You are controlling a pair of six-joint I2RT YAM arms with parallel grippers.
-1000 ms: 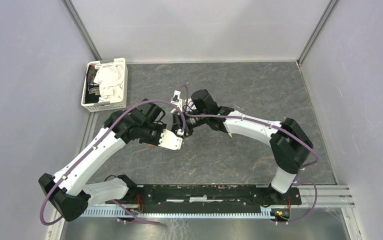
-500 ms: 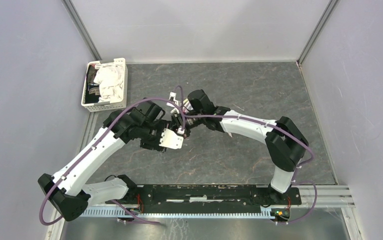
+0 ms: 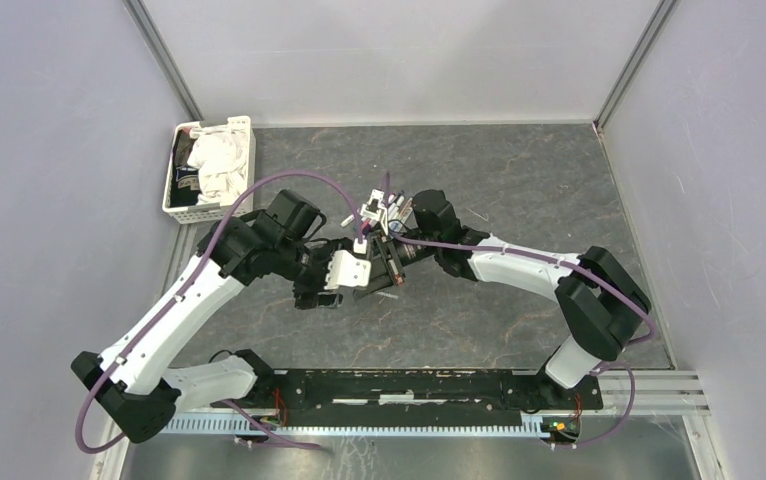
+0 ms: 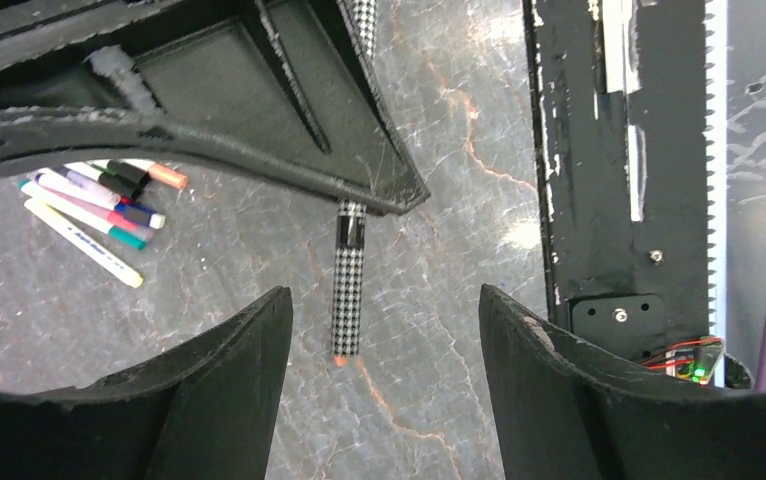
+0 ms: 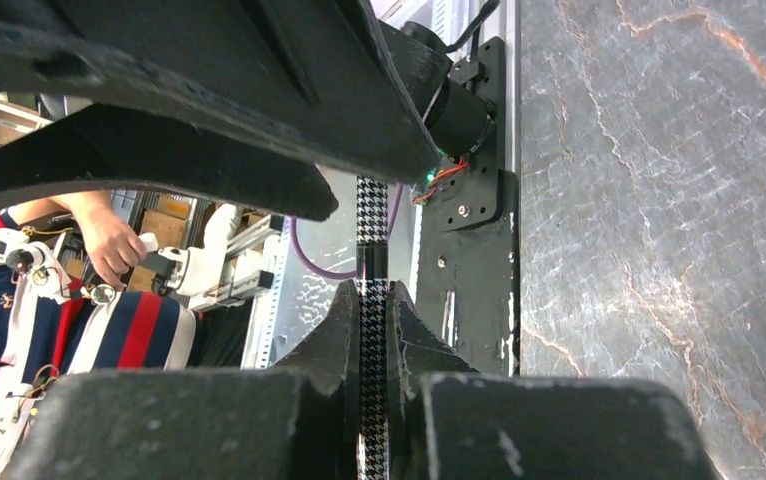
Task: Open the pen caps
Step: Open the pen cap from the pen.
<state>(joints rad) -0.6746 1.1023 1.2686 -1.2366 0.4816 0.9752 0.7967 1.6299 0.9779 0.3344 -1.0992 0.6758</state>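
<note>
At the near edge, the black base rail (image 3: 409, 388) was seen fixed across the marbled table (image 3: 519, 180). Beyond it, at mid-table, the two arms were found head to head. The left gripper (image 4: 384, 300) was held with its fingers spread wide and nothing touched by them. A houndstooth pen (image 4: 347, 300) was framed in the gap between them, its orange tip pointed toward that gripper. The pen was clamped by the right gripper (image 5: 374, 320), whose fingers were pressed tight against the barrel. Whether this pen's own cap was on could not be told. Farther off, a loose bundle of white-barrelled pens (image 4: 79, 205) was laid on the table, with coloured pen caps (image 4: 168, 178) seen at their ends. At the far left, a white basket (image 3: 207, 212) was filled with pale cloths (image 3: 219, 160).
</note>
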